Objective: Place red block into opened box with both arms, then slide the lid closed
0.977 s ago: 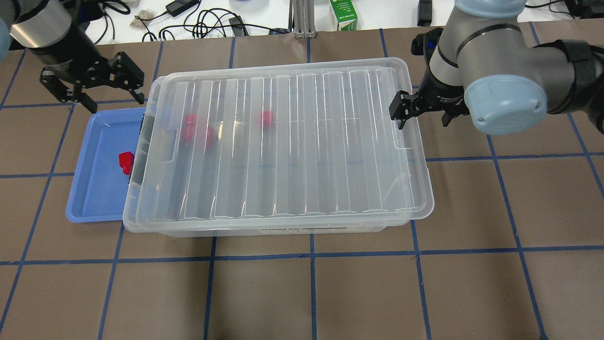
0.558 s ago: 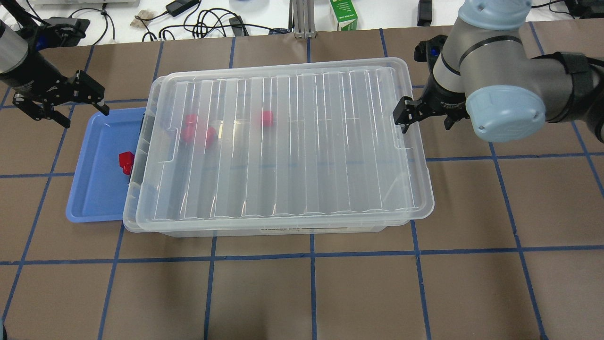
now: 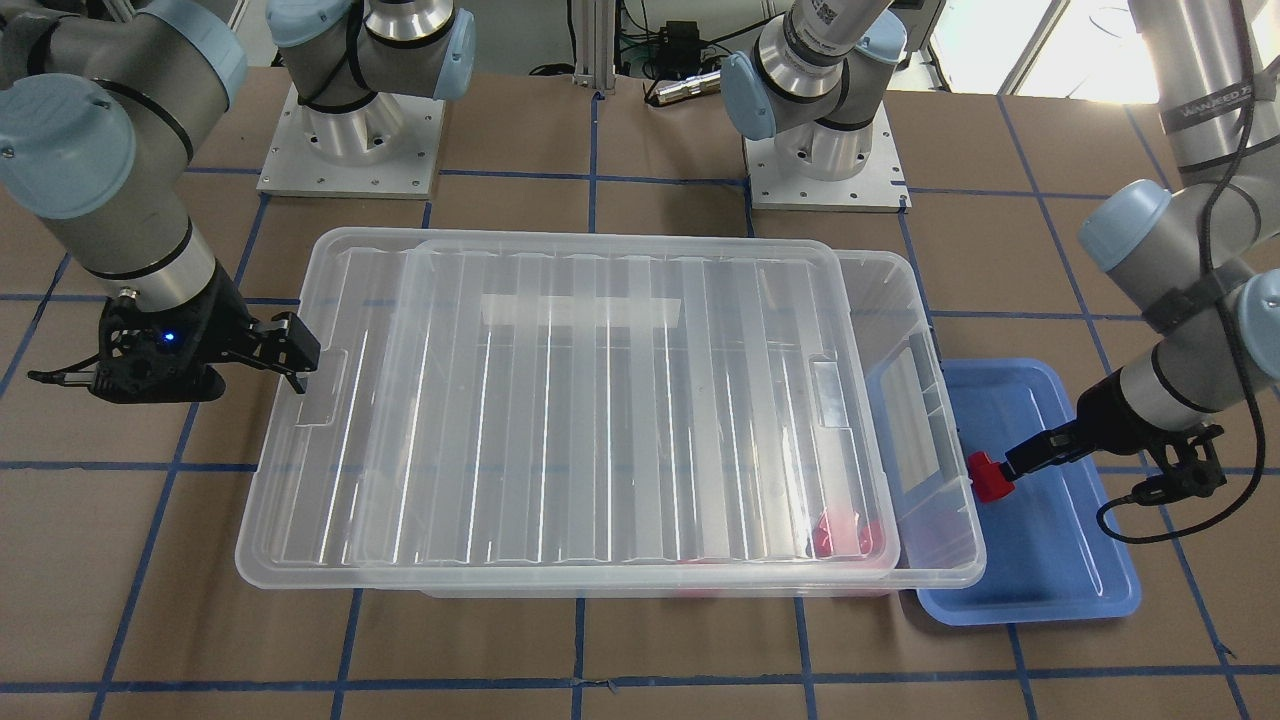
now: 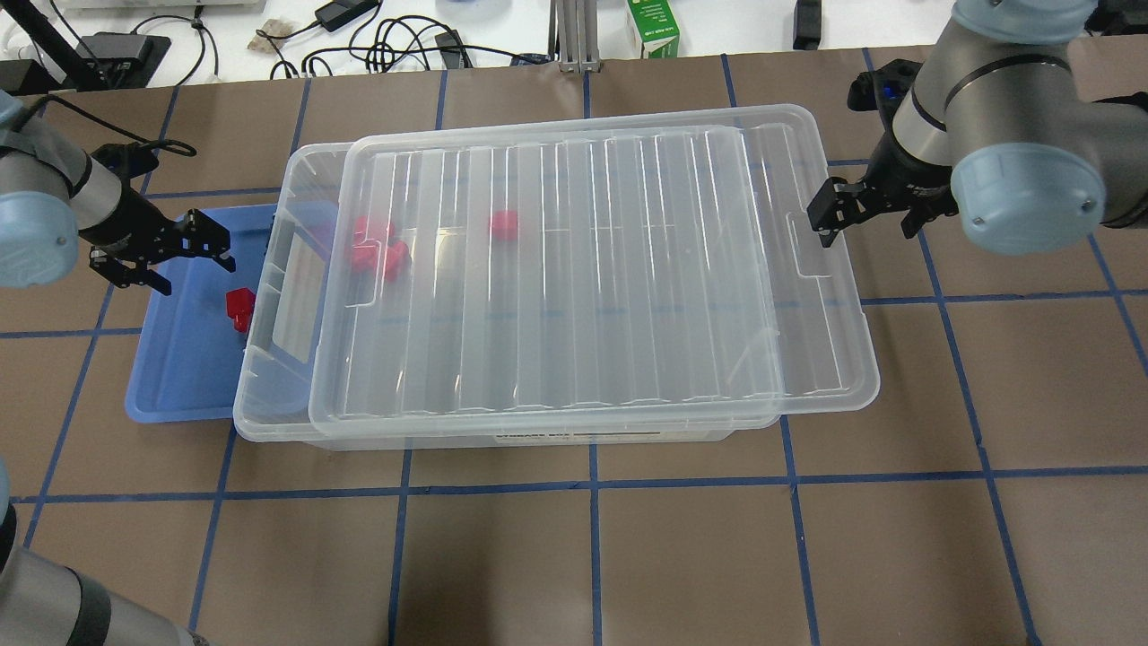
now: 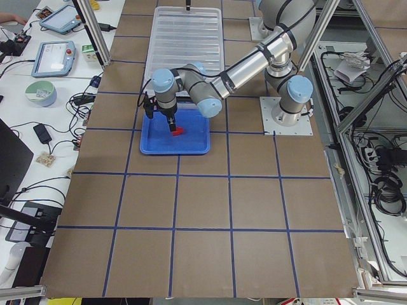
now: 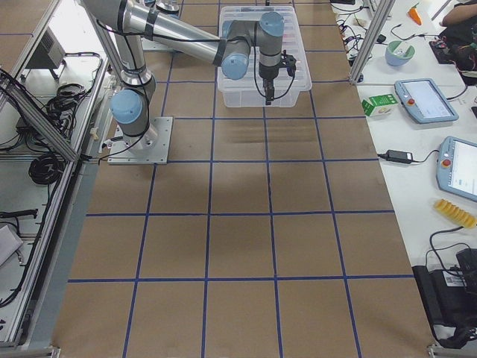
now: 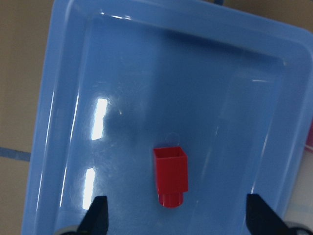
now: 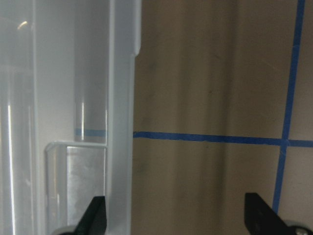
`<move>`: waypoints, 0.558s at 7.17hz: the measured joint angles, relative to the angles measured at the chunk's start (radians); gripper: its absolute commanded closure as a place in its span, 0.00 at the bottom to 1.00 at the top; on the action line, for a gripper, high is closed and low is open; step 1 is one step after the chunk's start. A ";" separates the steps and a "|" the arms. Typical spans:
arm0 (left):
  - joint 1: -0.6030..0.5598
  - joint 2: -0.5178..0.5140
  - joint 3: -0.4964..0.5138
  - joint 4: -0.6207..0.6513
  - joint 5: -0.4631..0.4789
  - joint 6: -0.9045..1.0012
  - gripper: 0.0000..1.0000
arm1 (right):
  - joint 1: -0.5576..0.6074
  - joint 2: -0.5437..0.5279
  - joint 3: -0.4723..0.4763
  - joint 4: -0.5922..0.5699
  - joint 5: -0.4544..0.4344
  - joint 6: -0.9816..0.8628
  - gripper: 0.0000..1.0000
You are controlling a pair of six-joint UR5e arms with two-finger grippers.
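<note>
The red block point(image 4: 238, 308) lies in a blue tray point(image 4: 170, 377), close against the left end of the box point(image 4: 256, 395). In the left wrist view the red block point(image 7: 171, 176) sits between and just ahead of my spread fingers. My left gripper point(image 4: 193, 262) hangs open low over the tray, holding nothing. The lid point(image 4: 592, 269) rests on the box, shifted right, so a strip at the box's left end is uncovered. My right gripper point(image 4: 839, 215) is open at the notch in the lid's right end, with the lid rim point(image 8: 120, 122) between its fingers.
A few more red blocks point(image 4: 377, 251) show through the lid inside the box. The lid overhangs the box's right end. Cables, a green carton point(image 4: 653, 31) and other gear lie on the white bench beyond the table's far edge.
The lid has slid to the right along with my right gripper, uncovering the box's left end. My left gripper has come down from the far left to over the blue tray.
</note>
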 measured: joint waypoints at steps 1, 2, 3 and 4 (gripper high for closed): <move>-0.001 -0.017 -0.017 0.018 0.004 -0.037 0.00 | -0.032 -0.001 0.000 0.001 -0.011 -0.021 0.00; -0.003 -0.032 -0.025 0.024 0.005 -0.065 0.00 | -0.066 -0.002 0.000 0.001 -0.017 -0.031 0.00; -0.006 -0.039 -0.029 0.023 0.004 -0.085 0.02 | -0.103 -0.003 -0.001 0.001 -0.019 -0.036 0.00; -0.007 -0.045 -0.035 0.023 0.003 -0.094 0.02 | -0.136 -0.004 -0.001 0.002 -0.019 -0.043 0.00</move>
